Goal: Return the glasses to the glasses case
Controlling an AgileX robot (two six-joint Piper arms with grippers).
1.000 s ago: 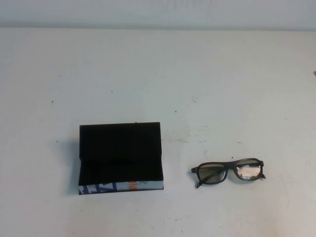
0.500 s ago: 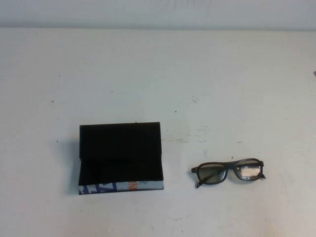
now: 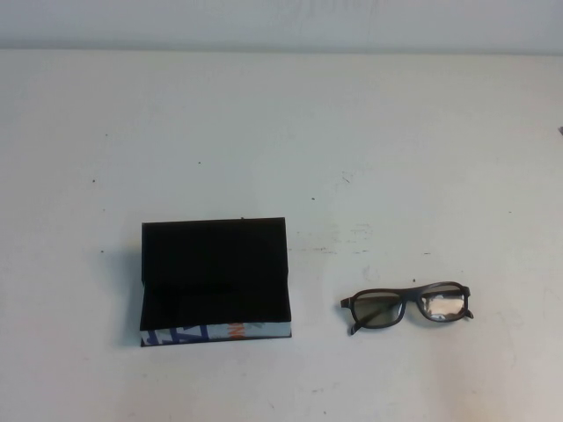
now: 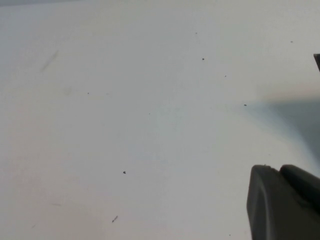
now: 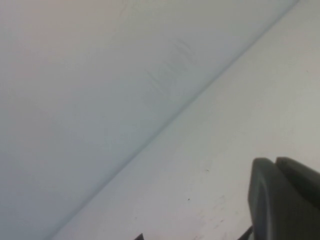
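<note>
The table (image 3: 281, 132) is a broad white surface with small dark specks and faint scuffs, running back to a pale wall (image 3: 281, 22).

On it, toward the robot's left and near the front edge, the case (image 3: 215, 281) lies open: a black lid laid back behind a black-lined tray, and a white front side with a blue pattern and an orange mark. Nothing shows inside the tray but its dark lining.

The glasses (image 3: 407, 306) lie on the table to the right of the case, apart from it, not in it. They sit with the lenses facing the front, the frame dark and thick, the arms folded behind as far as can be told.

Neither arm shows in the high view. The left gripper (image 4: 285, 202) appears only in its own wrist view, as a dark finger part above bare table; neither the case nor the glasses lies near it there, and whether its fingers are apart or closed cannot be told. The right gripper (image 5: 285, 197) likewise shows only a dark finger part in its wrist view, held up at the front of the table, far from the wall; how far open it is cannot be told, and nothing is seen in its hold.
</note>
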